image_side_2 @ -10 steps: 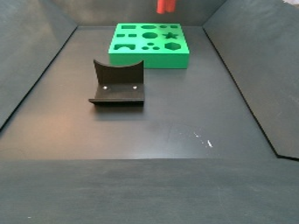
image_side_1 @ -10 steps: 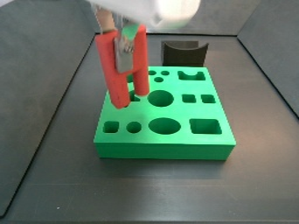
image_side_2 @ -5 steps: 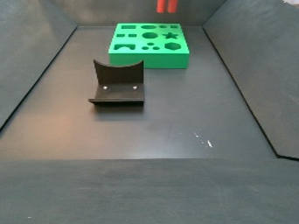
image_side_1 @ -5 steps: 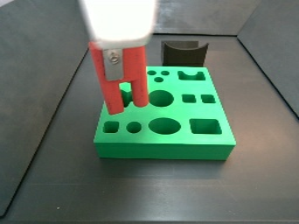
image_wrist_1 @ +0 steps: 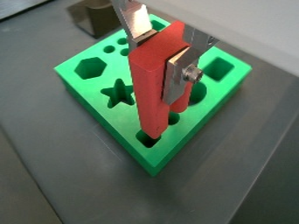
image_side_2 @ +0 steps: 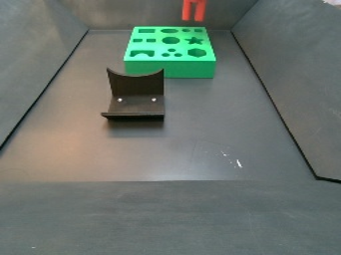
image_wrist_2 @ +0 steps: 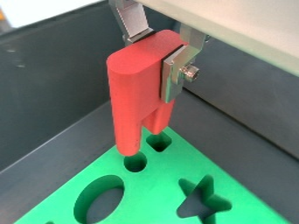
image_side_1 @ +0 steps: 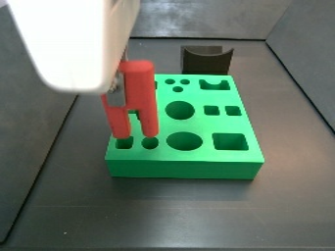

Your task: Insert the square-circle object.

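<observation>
My gripper is shut on the square-circle object, a tall bright red piece of two joined columns, held upright. In both wrist views the silver fingers clamp its upper part. The object hangs over the green block, and its lower ends are a little above two small holes near one corner of the block. In a wrist view the ends sit just above the block's holes. In a side view only the red piece shows, above the block; the gripper is out of frame.
The dark fixture stands on the floor a little away from the green block; it also shows beyond the block in a side view. Dark walls ring the floor. The arm's white body hides the gripper there.
The gripper has carried the red piece down and along the block toward its corner holes. Its lower ends have dropped a little toward the hole mouths.
</observation>
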